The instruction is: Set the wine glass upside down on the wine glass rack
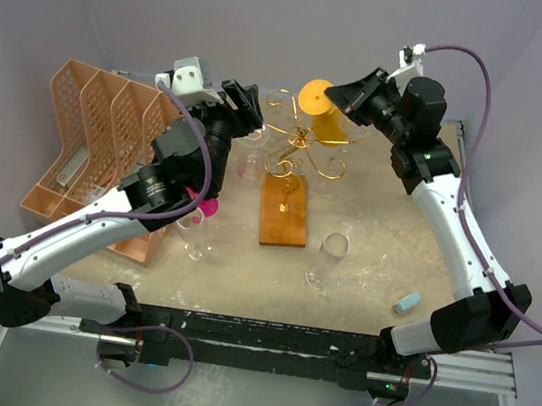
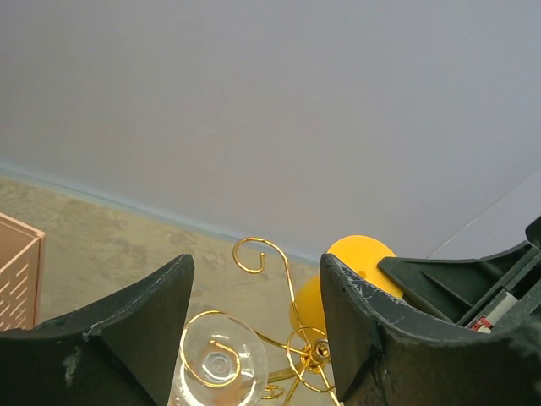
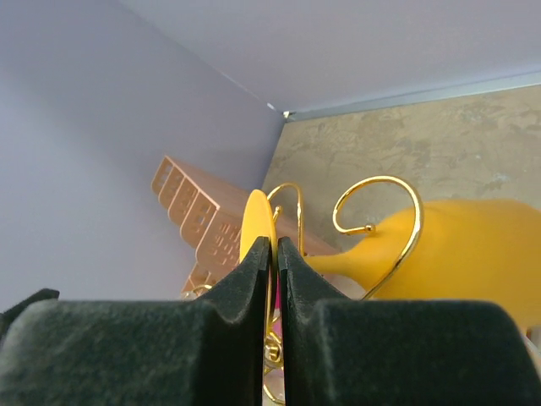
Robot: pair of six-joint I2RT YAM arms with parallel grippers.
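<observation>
Yellow wine glass [image 1: 330, 123] was in my right tool [image 1: 332, 92], which was nearly closed, both fingers pinching the edge of the round foot. The glass was turned foot up and somewhat tilted, at the far side of the wine glass rack [image 1: 304, 147], just behind its gold arms. One curled arm crossed in front of the stem – if the glass already rested on it, I could not tell. My left tool [image 1: 248, 104] was wide open and held nothing; it hovered at the rack's left side, above a clear glass [image 2: 221, 364]. The rack's wooden base [image 1: 284, 215] lay on the desk [image 1: 376, 248].
</observation>
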